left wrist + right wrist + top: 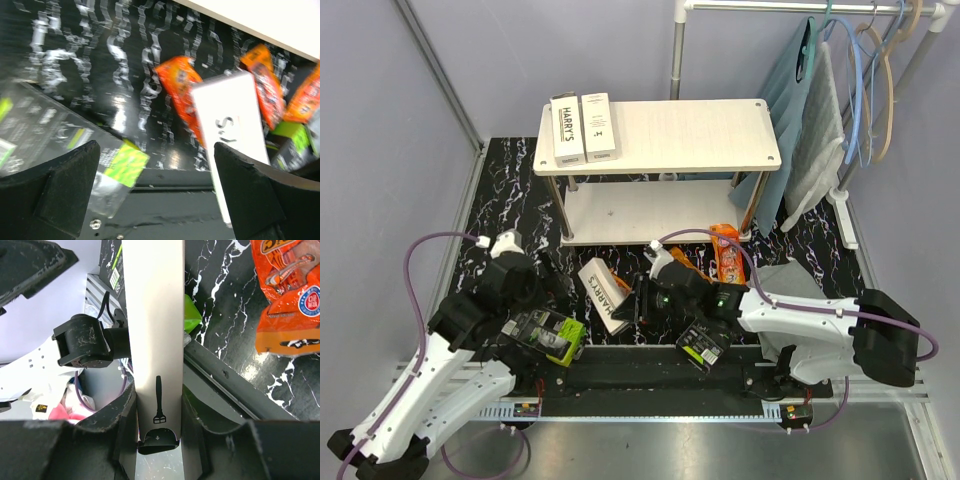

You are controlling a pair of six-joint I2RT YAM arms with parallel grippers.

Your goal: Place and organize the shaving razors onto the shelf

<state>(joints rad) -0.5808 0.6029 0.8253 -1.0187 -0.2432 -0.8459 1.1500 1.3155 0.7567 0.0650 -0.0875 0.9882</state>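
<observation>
Two white Harry's razor boxes (582, 128) lie side by side at the left end of the shelf's top board (700, 135). My right gripper (638, 298) (157, 405) is shut on a third white razor box (604, 295) (155, 340), holding it tilted above the floor in front of the shelf. My left gripper (558, 280) (156, 165) stands open just left of that box (232, 125), with nothing between its fingers. A black-and-lime blister pack (548, 335) (55, 135) lies under the left arm. Another blister pack (703, 345) lies under the right arm. Orange packs (725, 250) (180, 90) (287, 295) lie on the marbled floor.
The shelf's lower board (640, 212) is bare. A clothes rail with hangers and grey-blue cloths (820, 120) stands at the back right. A black rail (650, 365) runs along the near edge between the arm bases. Purple cables loop beside both arms.
</observation>
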